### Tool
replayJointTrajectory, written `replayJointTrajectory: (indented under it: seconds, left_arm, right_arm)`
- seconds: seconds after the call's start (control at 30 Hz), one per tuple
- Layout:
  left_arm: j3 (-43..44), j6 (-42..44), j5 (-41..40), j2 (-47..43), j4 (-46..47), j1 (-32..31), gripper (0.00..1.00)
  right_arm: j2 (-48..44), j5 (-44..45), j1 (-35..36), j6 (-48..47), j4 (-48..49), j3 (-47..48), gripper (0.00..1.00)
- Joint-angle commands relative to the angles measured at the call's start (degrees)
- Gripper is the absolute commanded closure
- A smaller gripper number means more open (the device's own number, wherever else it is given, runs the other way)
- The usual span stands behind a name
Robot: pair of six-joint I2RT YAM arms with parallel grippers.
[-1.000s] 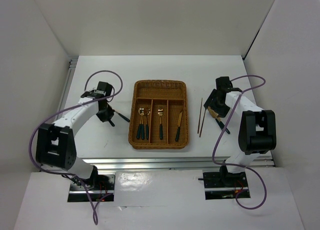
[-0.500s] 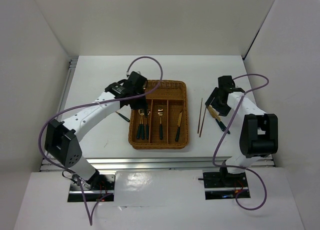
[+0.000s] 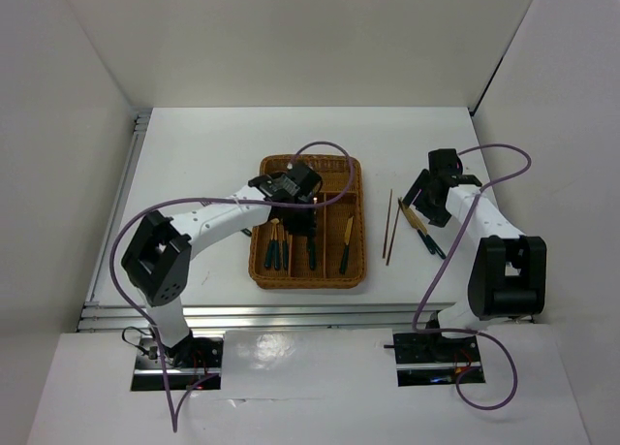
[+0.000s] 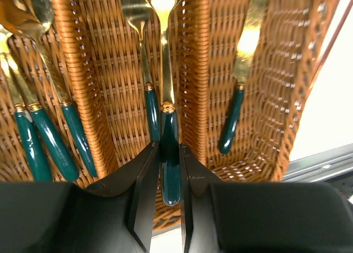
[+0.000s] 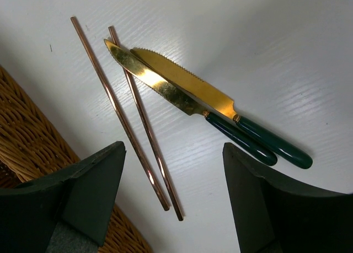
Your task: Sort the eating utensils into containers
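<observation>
Left gripper (image 4: pixel 167 170) clenched on the teal handle of a gold-headed utensil (image 4: pixel 164 71), over the wicker tray (image 3: pixel 365 222) middle slot. Inside tray: spoons (image 4: pixel 49 137), one fork (image 4: pixel 144 71), one knife (image 4: pixel 234 115). Right of tray, unsorted: two knives (image 5: pixel 182 90) and two chopsticks (image 5: pixel 118 115), under the released right gripper (image 5: pixel 174 176). Roughly half done.

Fingers (image 4: pixel 144 192) pinch teal-handled utensil (image 4: pixel 169 159) over wicker tray (image 4: pixel 194 71).

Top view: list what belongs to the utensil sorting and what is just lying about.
Belongs: wicker tray, held utensil, spoons, knife in the tray, two loose knives, chopsticks.
Just there: purple cables, metal rail.
</observation>
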Motion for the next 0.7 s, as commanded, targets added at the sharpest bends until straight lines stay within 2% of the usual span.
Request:
replayJointTrajectory:
  seconds: [0.0, 0.13, 0.3, 0.47, 0.6, 0.67]
  left_arm:
    - [-0.33, -0.09, 1.07, 1.79, 1.81, -0.28, 0.75]
    - [0.28, -0.09, 0.37, 2.33, 0.66, -0.28, 0.71]
    - [3.97, 1.05, -1.9, 2.33, -2.68, -0.28, 0.53]
    - [7.66, 2.8, -4.55, -1.97, -6.1, -0.28, 0.4]
    - [7.66, 3.51, -3.85, -7.23, -6.73, 4.63, 0.38]
    - [3.47, 2.82, -3.85, -10.23, -5.51, 9.29, 0.37]
  right_arm:
    - [-2.46, 0.67, -0.39, -1.11, 0.78, -0.23, 0.21]
    - [-2.46, 0.67, -0.39, -1.11, 0.78, -0.23, 0.21]
    - [-1.93, 0.67, -0.39, -1.11, 0.78, -0.23, 0.21]
    - [-1.93, 0.14, -0.39, -1.11, 1.3, -0.23, 0.21]
    - [-1.4, 0.14, -0.39, -1.11, 1.3, -0.23, 0.21]
    - [-1.4, 0.14, -0.39, -1.11, 1.3, -0.76, 0.21]
